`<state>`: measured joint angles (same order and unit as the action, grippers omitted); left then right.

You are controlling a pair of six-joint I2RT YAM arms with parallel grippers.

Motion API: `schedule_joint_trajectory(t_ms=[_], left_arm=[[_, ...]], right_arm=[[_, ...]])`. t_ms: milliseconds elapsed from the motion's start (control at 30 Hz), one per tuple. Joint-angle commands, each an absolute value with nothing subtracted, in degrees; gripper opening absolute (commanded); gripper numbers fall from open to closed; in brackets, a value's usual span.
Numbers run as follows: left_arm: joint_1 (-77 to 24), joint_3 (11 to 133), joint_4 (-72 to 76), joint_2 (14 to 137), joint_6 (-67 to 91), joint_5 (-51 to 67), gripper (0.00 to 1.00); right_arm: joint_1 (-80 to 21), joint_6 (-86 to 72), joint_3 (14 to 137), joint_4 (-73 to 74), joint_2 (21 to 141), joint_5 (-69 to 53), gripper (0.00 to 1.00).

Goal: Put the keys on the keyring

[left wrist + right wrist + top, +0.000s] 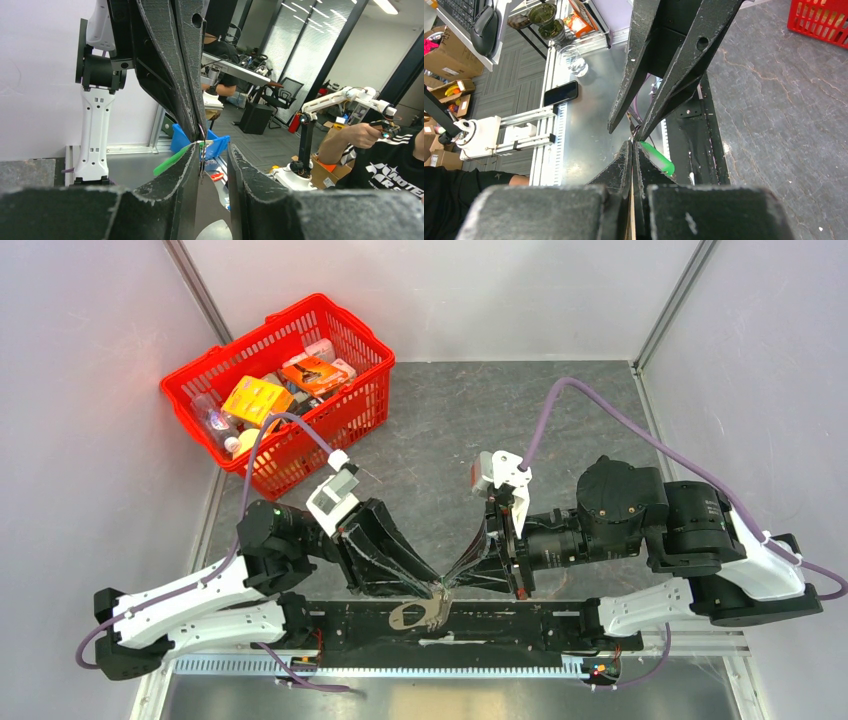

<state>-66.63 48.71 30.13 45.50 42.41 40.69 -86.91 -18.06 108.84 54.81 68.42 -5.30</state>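
Both grippers meet tip to tip over the table's near edge. My right gripper (447, 587) (633, 142) is shut, pinching the thin edge of the keyring (202, 156). From above the keyring (408, 618) reads as a grey oval loop just below the tips. The key's bright green head (171, 159) (657, 157) sticks out sideways beside the pinched tips. My left gripper (436, 590) (214, 150) is open. The keyring's edge runs down along the inner face of its left finger (186, 172), and a clear gap separates it from the other finger. The key's metal part is too small to make out.
A red basket (352, 341) full of packets and bottles stands at the back left of the grey table (450, 430). A black rail (520, 625) runs along the near edge under the grippers. Purple cables (590, 400) loop above both arms.
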Motion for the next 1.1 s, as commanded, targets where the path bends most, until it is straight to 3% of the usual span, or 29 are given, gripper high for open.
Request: schedule_joint_trajectory(t_ms=[0,267,533,1067], left_arm=[[-66.54,50.01,32.85,45.13,44.12,42.27,0.31],[-66.59,49.48,32.88,45.09,44.30,42.36,0.24],[-66.55,49.39,32.85,44.89,44.21,42.40,0.03],[-66.54,48.35,33.86,42.02,43.64,36.92,0.02]], right_arm=[[-87.29,-18.35,111.36,52.39,68.23,-4.63,0.00],[-87.24,-18.19,111.56,52.14,68.58,-4.33,0.00],[-87.17,-18.10,112.01,52.00,68.73,-4.26,0.00],[-87.25,-17.29,107.41,50.99,65.91,-5.50,0.00]])
